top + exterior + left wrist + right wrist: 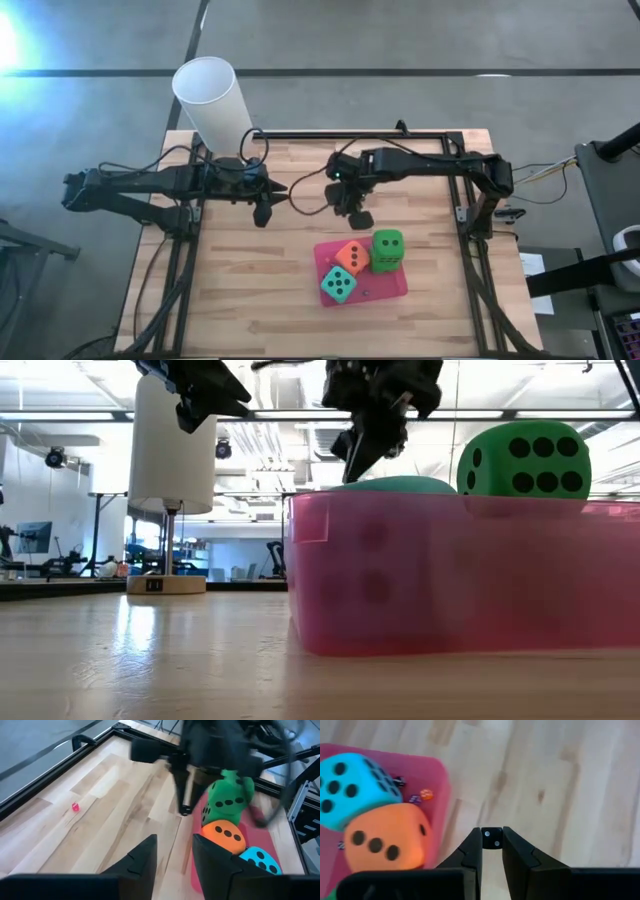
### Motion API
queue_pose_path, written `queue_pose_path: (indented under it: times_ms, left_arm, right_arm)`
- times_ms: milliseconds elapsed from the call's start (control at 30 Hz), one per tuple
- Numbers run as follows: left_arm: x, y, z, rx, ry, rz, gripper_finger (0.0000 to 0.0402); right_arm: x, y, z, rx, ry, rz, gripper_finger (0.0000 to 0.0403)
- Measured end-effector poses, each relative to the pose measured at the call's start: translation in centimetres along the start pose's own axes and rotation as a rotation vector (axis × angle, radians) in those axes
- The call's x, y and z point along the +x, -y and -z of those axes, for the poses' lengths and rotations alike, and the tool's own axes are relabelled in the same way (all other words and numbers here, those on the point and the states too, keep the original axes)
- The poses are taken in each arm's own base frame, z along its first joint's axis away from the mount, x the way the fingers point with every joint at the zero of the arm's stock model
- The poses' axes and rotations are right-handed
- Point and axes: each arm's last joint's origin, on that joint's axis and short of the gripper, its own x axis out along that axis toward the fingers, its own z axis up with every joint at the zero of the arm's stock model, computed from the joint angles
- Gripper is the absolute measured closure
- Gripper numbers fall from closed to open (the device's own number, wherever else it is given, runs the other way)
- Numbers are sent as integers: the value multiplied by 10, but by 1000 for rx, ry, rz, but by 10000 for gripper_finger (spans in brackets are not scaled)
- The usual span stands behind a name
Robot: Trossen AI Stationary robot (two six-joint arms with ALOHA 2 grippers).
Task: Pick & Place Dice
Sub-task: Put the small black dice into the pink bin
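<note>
One tiny black hard-looking die [492,840] sits pinched by opposite faces in the right gripper's [352,210] tips, over the wooden table [250,290] beside the shallow pink tray [396,286]; it looks light and slick, likely to squirt free, while the left gripper [175,854] waits nearby, slightly parted and empty.

The light wooden table [250,290] carries a pink tray [392,285] right of centre (its walls look translucent in the low view). A tiny red die [75,807] lies on the bare planks, well apart.
</note>
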Motion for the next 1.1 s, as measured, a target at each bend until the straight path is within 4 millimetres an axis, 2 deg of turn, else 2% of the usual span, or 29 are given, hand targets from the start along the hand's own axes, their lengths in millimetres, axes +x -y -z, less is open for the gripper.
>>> queue_pose_path:
  times_ms: [267,533,767,1100]
  left_arm:
    - [0,0,1,1,-7,-2,271]
    - [0,0,1,23,-9,-2,271]
    - [0,0,1,25,-12,-3,275]
    - [0,0,1,25,-14,-3,272]
  right_arm:
    - [15,-31,-10,-107,-7,-56,358]
    - [37,-49,-21,-191,46,-169,354]
    - [41,-52,-22,-254,75,-202,352]
    - [67,-50,-20,-261,95,-333,351]
